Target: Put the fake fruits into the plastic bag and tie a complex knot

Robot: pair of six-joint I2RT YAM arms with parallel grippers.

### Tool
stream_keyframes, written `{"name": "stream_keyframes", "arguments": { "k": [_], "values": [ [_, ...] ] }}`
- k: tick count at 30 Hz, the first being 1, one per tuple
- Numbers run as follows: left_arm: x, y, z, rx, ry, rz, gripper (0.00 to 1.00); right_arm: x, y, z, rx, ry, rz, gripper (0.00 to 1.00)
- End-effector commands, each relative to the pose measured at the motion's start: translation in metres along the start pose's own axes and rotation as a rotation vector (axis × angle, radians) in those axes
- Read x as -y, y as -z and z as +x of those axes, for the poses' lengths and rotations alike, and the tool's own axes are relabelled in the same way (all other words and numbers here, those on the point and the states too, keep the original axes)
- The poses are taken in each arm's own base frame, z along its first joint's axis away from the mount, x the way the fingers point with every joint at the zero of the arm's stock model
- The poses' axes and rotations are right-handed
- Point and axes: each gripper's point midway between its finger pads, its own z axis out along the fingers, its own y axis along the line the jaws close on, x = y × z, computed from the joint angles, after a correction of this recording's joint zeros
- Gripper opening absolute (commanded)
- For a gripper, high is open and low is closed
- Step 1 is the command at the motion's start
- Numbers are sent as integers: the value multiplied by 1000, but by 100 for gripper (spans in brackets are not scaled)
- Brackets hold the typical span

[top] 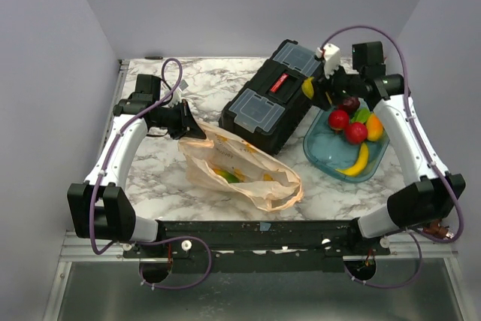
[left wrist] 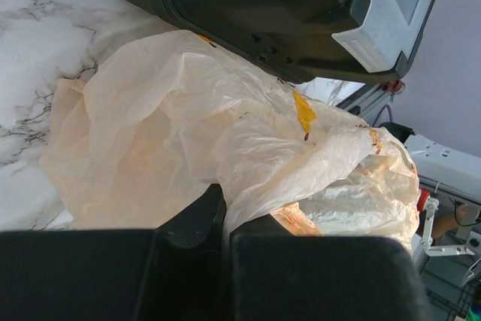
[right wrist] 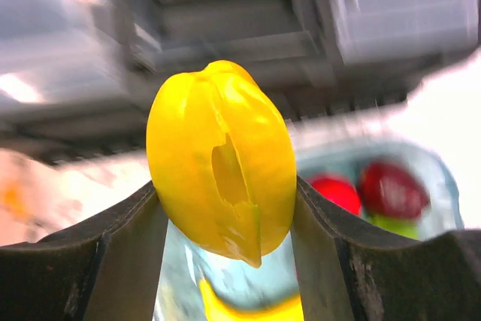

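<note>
The peach plastic bag (top: 240,169) lies open on the table with a green and orange fruit (top: 227,177) inside. My left gripper (top: 192,127) is shut on the bag's far left edge; in the left wrist view the film (left wrist: 225,140) runs between the closed fingers. My right gripper (top: 312,89) is shut on a yellow ribbed fruit (right wrist: 222,155) and holds it above the blue tray (top: 319,152), next to the toolbox. The tray holds red fruits (top: 347,127), a banana (top: 358,162), an orange one and a green one. No knot shows.
The black toolbox (top: 274,95) with clear lids lies diagonally behind the bag, between the two grippers. It fills the top of the left wrist view (left wrist: 285,13). Side walls close the table on the left and right.
</note>
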Motion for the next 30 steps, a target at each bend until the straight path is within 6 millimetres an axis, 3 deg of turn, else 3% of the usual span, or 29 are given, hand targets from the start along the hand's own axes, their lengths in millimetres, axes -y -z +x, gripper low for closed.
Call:
{"name": "stream_keyframes", "arguments": {
  "k": [1, 3, 6, 10, 11, 13, 23, 28, 30],
  "values": [
    [8, 4, -4, 10, -21, 30, 0, -115, 40, -88, 169, -3, -332, 38],
    [6, 3, -3, 4, -15, 31, 0, -161, 43, -119, 215, 52, -422, 38],
    [7, 2, -4, 9, -16, 36, 0, -215, 39, -138, 237, 125, -521, 38],
    [8, 3, -3, 13, -19, 38, 0, -283, 26, -120, 172, 256, -641, 38],
    [9, 4, -2, 16, -17, 40, 0, -312, 12, -101, 121, 340, -652, 37],
    [9, 4, 0, 18, -18, 41, 0, -317, -3, -83, 75, 368, -651, 37],
    [8, 3, 3, 17, -8, 49, 0, -298, -63, 18, -137, 507, -529, 37],
    [8, 4, 1, 15, -14, 38, 0, -292, -69, 35, -158, 563, -484, 44],
    [8, 4, 0, 15, -17, 37, 0, -293, -66, 36, -157, 568, -486, 53]
  ]
}}
